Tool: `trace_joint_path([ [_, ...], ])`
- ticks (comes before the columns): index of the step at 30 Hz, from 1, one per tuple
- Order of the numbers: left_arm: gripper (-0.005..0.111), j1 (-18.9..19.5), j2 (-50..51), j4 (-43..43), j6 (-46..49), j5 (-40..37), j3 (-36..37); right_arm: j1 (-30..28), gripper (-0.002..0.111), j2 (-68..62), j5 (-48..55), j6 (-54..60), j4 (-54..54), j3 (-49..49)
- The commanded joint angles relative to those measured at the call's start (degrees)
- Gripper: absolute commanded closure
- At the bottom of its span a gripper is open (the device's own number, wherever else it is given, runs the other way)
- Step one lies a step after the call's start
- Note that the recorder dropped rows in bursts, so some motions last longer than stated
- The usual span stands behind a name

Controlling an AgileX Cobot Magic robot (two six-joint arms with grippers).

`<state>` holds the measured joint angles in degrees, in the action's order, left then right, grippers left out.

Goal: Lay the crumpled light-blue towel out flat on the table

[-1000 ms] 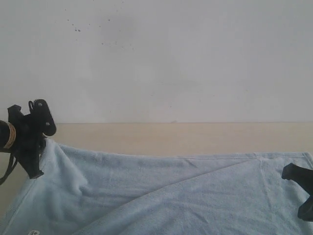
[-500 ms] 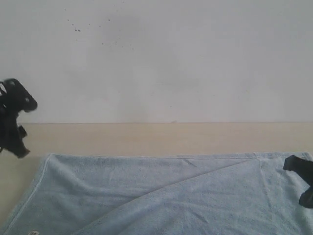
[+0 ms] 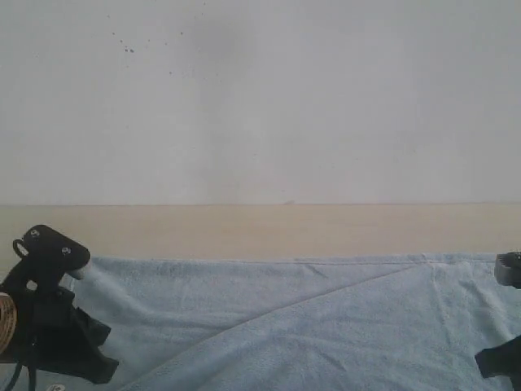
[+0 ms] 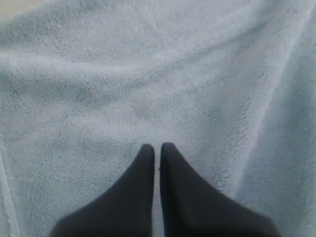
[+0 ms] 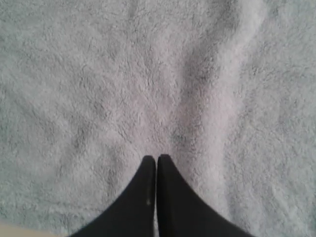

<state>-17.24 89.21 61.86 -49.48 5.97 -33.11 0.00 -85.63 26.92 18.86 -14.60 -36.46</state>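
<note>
Lying spread on counter (image 3: 244,232), towel (image 3: 326,342) sits under left pincer (image 4: 157,146), closed, and right pincer (image 5: 156,158), also closed; diagonal fold (image 3: 317,296) runs between them.

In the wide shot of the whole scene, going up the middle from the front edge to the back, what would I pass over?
light-blue towel → bare strip of the beige table → white wall

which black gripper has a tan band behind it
The left black gripper, at the left end of the pale-blue fluffy towel: a tan band wraps its wrist. The right black gripper shows none.
</note>
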Motion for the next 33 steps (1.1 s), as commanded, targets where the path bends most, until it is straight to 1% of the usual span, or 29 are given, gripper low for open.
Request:
trace_joint_path([
  [1,0.103,-1.40,-2.85,-0.40,-7.72,-5.35,3.37,-0.08,0.108,-0.16,5.31,-8.05,9.95,-0.19],
  [2,0.103,-1.40,-2.85,-1.09,-7.81,-6.88,4.52,-0.08,0.108,-0.46,5.99,-12.52,13.25,-0.19],
  [4,0.103,-1.40,-1.99,-2.87,-8.12,-7.75,6.17,-0.08,0.108,-0.95,6.53,-18.86,16.43,-0.19],
  [5,0.103,-1.40,-1.44,-3.61,-8.12,-7.23,6.80,-0.08,0.108,-1.22,6.53,-19.49,16.54,-0.05],
  [9,0.103,-1.40,0.50,-4.23,-8.21,-3.34,8.83,-0.08,0.108,-1.35,5.65,-19.39,16.54,2.33],
  [11,0.103,-1.40,1.22,-4.23,-8.21,-3.22,9.55,-0.08,0.108,-1.35,4.18,-19.39,16.54,3.87],
  [19,0.103,-1.40,3.31,-4.23,-10.55,-3.40,11.09,0.00,0.108,-1.35,3.28,-19.39,16.07,3.79],
  [28,0.103,-1.40,3.31,-4.23,-15.25,-3.40,18.21,0.00,0.108,-1.35,0.25,-19.79,14.60,3.79],
  [33,0.103,-1.40,1.74,-4.23,-17.78,-3.32,20.79,0.00,0.108,-0.07,-0.62,-19.79,13.93,3.67],
])
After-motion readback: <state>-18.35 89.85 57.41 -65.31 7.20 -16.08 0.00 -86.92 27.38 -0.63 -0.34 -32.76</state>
